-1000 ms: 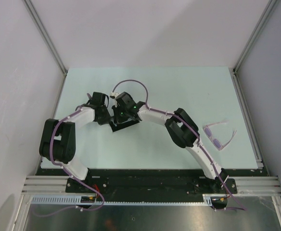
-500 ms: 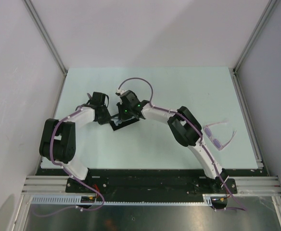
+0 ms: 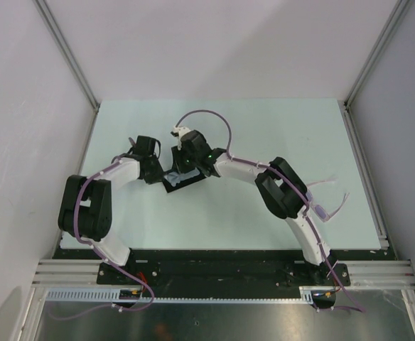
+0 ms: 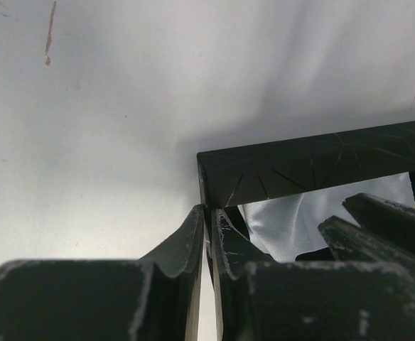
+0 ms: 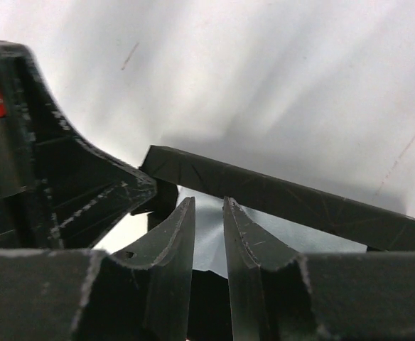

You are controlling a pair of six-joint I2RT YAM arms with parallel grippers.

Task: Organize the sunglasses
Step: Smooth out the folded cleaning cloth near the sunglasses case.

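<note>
2 arms reach in to the same spot, left of centre in the overhead view, where a black case (image 3: 184,182) lies on the pale green table (image 3: 278,128). Notes off the feeds:

- The left gripper (image 4: 207,210) sits low at 1 corner of the black case. Its fingers (image 4: 182,245) stand almost together, with only a thin slit between them. The end of the case's wall sits right at the tips. I cannot tell whether they pinch that wall or merely flank it.
- The right gripper (image 5: 209,204) is over the inside of the case, tips pointing down into it. Its fingers (image 5: 246,234) are apart with a plain gap, and nothing is held in that gap. Past the tips I see a light blue cloth (image 5: 207,213).
- The cloth lies crumpled inside the case, below the case's far wall in both wrist views.
- The 2 grippers are just beside each other. In the right wrist view, the left gripper fills the left of the frame, next to the case's corner.
- The sunglasses (image 3: 326,212) are well apart from the case, at middle right of the overhead frame, on the table near its right edge. The right arm (image 3: 284,190) covers their left part. 1 purple lens and thin pink frame pieces show; neither gripper is near them.
</note>
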